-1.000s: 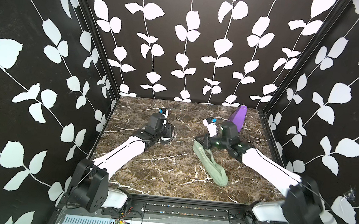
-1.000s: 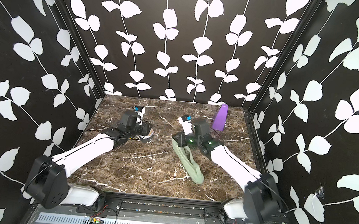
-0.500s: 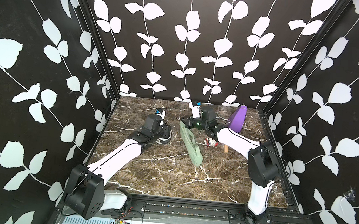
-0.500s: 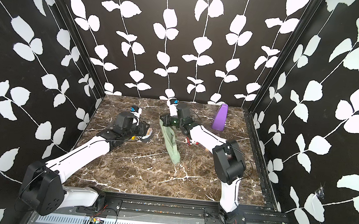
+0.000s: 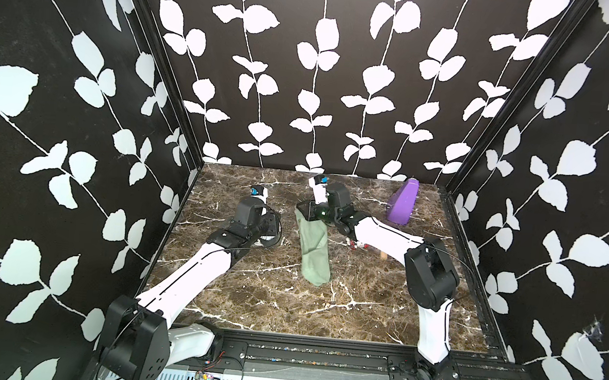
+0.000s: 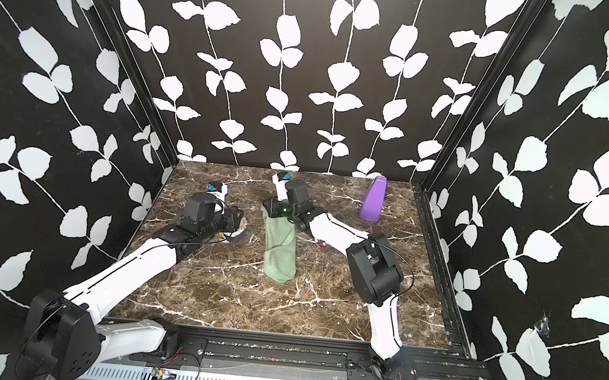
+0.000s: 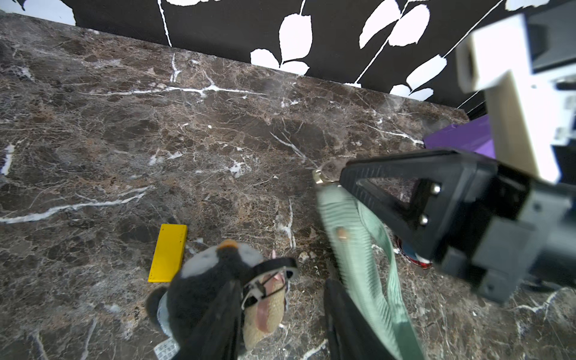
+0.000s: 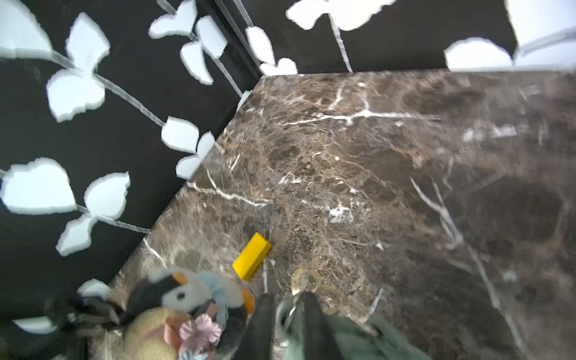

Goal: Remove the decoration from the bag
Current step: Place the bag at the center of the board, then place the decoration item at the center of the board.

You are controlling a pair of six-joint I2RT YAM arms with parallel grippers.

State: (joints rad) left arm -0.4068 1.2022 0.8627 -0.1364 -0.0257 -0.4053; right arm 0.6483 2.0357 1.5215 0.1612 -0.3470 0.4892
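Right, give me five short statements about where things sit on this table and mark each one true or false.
1. The bag lies flat on the marble table, between the two arms. True.
2. The purple wedge stands at the near edge, by the arm bases. False: it stands in the far corner on the right arm's side, by the back wall.
3. The left gripper holds the plush penguin. True.
4. The yellow block sits inside the bag. False: it lies bare on the table beside the penguin.
5. The right gripper is at the bag's near end. False: it is at the far end, by the strap.
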